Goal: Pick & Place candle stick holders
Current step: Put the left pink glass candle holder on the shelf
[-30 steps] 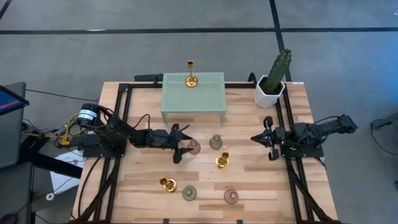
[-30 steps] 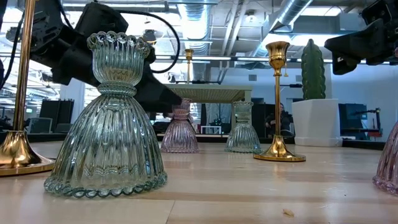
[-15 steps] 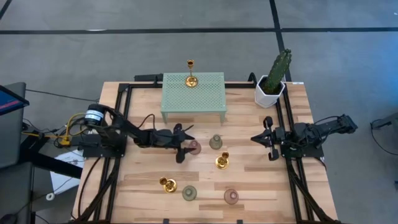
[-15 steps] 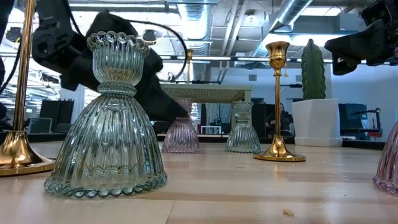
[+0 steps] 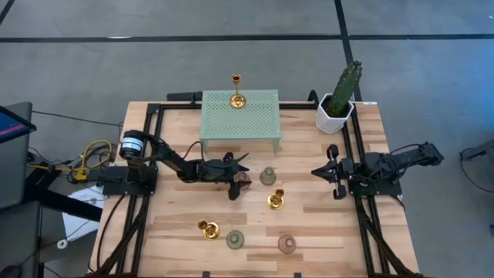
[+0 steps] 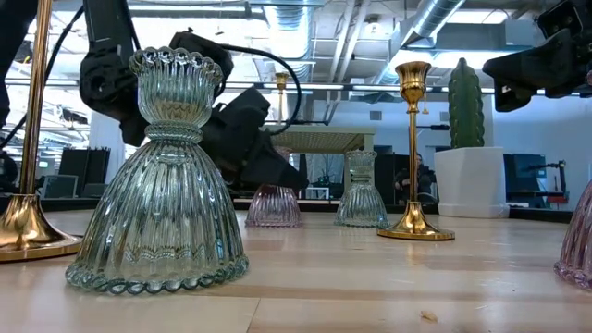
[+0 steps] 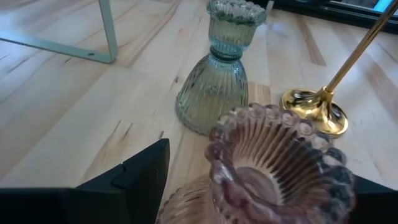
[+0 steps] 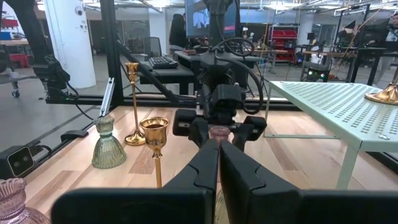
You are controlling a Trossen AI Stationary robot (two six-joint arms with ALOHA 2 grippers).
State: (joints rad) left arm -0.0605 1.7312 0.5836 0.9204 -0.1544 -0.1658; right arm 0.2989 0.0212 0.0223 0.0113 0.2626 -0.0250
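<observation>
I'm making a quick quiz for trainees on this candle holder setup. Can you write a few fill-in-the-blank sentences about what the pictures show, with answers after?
1. The left gripper has its fingers open around a ____ glass holder.
2. The mint green stand has one ____ candlestick on top.
3. The right gripper waits at the table's right edge with its fingers ____.
4. The white pot holds a ____.

Missing words: pink; gold; shut; cactus

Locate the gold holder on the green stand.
In the high view, the gold holder stands near the back edge of the green stand, left of the cactus.
</observation>
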